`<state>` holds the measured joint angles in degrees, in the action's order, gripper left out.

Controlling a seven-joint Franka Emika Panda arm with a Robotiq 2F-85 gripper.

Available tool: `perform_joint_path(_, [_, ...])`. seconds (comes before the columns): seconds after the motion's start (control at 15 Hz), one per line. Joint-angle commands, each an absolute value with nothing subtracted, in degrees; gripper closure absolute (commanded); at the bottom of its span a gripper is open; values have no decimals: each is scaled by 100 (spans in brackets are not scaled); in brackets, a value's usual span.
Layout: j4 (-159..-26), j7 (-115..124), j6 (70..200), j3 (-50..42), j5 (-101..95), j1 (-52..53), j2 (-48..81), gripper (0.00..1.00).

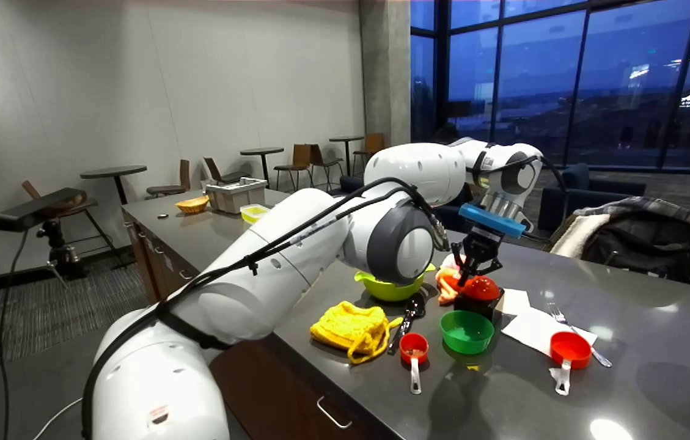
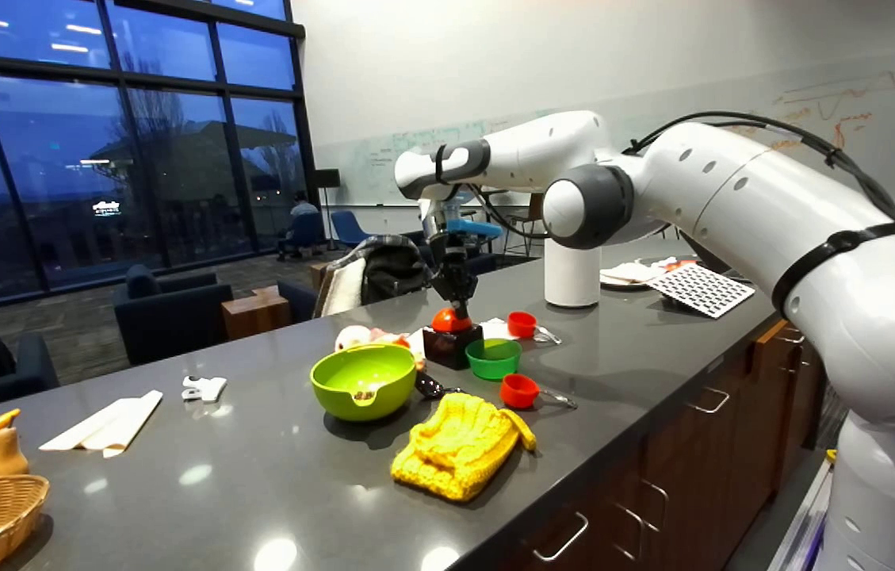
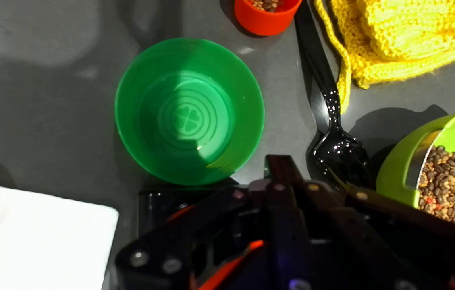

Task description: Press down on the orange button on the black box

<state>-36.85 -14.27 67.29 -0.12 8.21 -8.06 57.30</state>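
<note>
The orange-red domed button (image 1: 481, 288) sits on top of the black box (image 2: 447, 349) on the grey counter. The button (image 2: 451, 319) also shows in an exterior view. My gripper (image 1: 466, 278) points down, with its fingertips right at the button; whether they touch it is not clear. In an exterior view, the fingertips (image 2: 460, 312) overlap the button's upper edge. In the wrist view, the gripper's fingers (image 3: 281, 169) are together with nothing between them. They hide most of the button and box there; slivers of orange (image 3: 227, 268) and a box corner (image 3: 156, 203) show.
A green bowl (image 3: 189, 112) stands close against the box. A lime bowl (image 2: 362, 381) with beans, a black spoon (image 3: 324, 80) and a yellow knit cloth (image 1: 351, 330) lie nearby. Red measuring cups (image 1: 414, 347) and white paper (image 3: 38, 237) are also around the box.
</note>
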Motion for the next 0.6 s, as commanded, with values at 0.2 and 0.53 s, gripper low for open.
perform_joint_path(0.2, [-3225,-1637,6664,0,774,-808,5811,100])
perform_joint_path(0.53, [-2904,-1832,6827,-31,705,-744,5802,100])
